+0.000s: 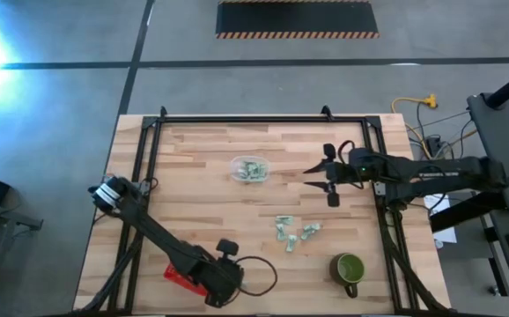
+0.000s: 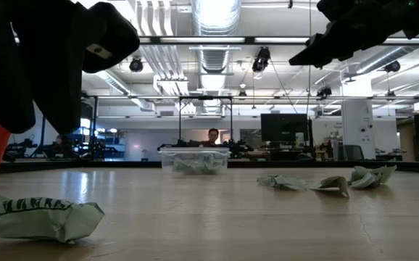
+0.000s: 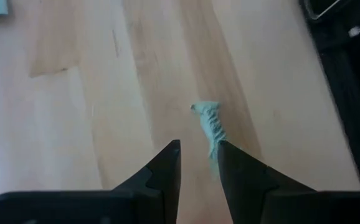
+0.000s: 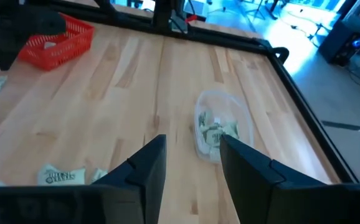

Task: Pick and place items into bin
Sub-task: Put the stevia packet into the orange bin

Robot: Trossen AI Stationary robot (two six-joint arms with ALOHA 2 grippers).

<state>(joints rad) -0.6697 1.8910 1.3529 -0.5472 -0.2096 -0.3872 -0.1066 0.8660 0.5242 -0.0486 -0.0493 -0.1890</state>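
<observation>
The items are small pale green-and-white wrapped pieces. Some lie in the clear bin (image 1: 250, 169) (image 4: 220, 128), and a few lie loose on the wood (image 1: 291, 231) (image 2: 333, 184). One more piece (image 3: 210, 124) (image 2: 37, 214) lies on the table near its near edge, under my left gripper (image 3: 198, 149) (image 1: 220, 282). That gripper is open and hangs above the piece, pointing down, with one finger just beside it. My right gripper (image 1: 314, 177) (image 4: 192, 146) is open and empty. It hovers high over the table, right of the bin and pointing toward it.
A red basket (image 1: 181, 276) (image 4: 56, 38) sits at the near edge beside my left gripper. A green mug (image 1: 350, 269) stands near the near right corner. A black frame (image 1: 263, 117) runs along the table's edges. Bare wood lies between the bin and the loose pieces.
</observation>
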